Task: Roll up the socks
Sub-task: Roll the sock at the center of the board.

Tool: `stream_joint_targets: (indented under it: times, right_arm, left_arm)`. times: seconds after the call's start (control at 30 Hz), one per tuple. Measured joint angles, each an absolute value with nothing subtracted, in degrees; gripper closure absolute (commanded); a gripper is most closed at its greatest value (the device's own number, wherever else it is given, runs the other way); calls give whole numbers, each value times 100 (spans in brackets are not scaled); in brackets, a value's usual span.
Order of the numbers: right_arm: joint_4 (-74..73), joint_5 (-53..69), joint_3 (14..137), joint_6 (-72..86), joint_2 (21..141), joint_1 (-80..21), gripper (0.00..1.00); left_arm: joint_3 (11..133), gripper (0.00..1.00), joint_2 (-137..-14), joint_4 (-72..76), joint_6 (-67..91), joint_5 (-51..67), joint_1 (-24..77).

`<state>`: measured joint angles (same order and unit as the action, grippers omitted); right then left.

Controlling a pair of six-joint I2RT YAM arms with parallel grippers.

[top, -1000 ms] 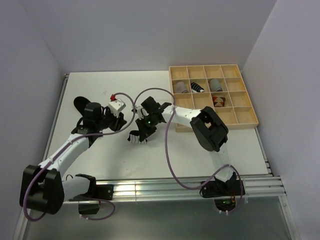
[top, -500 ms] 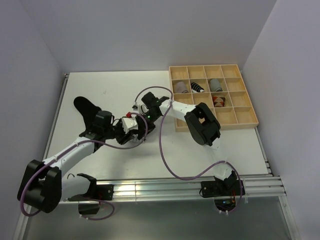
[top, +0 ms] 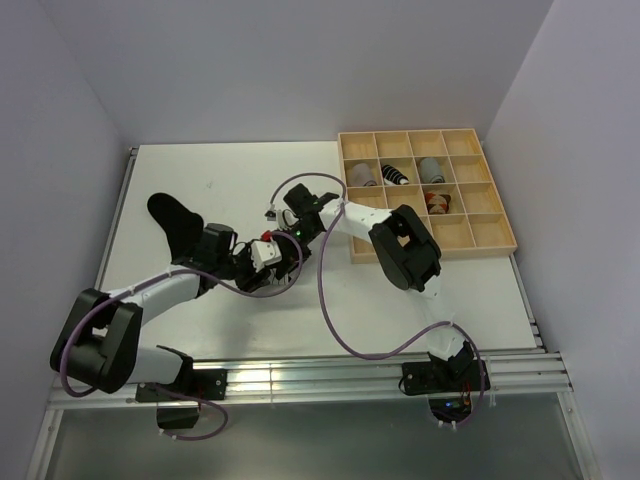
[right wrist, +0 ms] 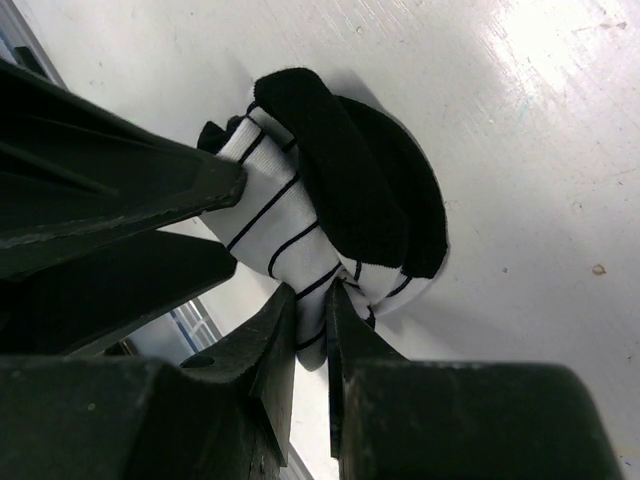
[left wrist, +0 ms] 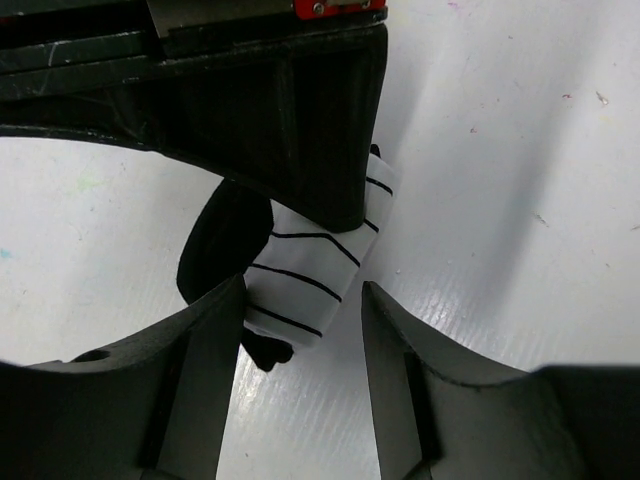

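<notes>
Right now my right gripper is clenched on the white edge of the rolled striped sock, which lies on the table just ahead of it. My left gripper is released, jaws either side of that sock's end.

Bright, even light from above; glare streaks my counter, and my left tool looms dark, blurred.
</notes>
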<state>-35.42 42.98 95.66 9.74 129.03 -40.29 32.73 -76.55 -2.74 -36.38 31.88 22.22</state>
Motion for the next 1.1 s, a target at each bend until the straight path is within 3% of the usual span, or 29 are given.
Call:
stream_joint_targets:
  times: [0.2,0.3,0.6,0.77,1.1]
  right_arm:
    - [-3516,4397,9542,974,12923,-4018,86]
    - [-3465,4447,9500,976,12923,-4007,85]
    - [-2720,4580,8742,1247,12569,-3900,52]
    - [-1874,4091,7476,1645,11756,-3900,44]
    - [-344,2226,5050,2355,9524,-3983,44]
  left_arm:
    - [3361,48,-7999,-102,-3682,3186,2222]
    - [3435,56,-8130,-93,-3664,3199,2222]
    - [3994,95,-8608,-600,-3487,3461,2215]
    - [4287,100,-8764,-1009,-3463,3538,2185]
    - [5439,100,-9616,-2510,-3422,3972,1785]
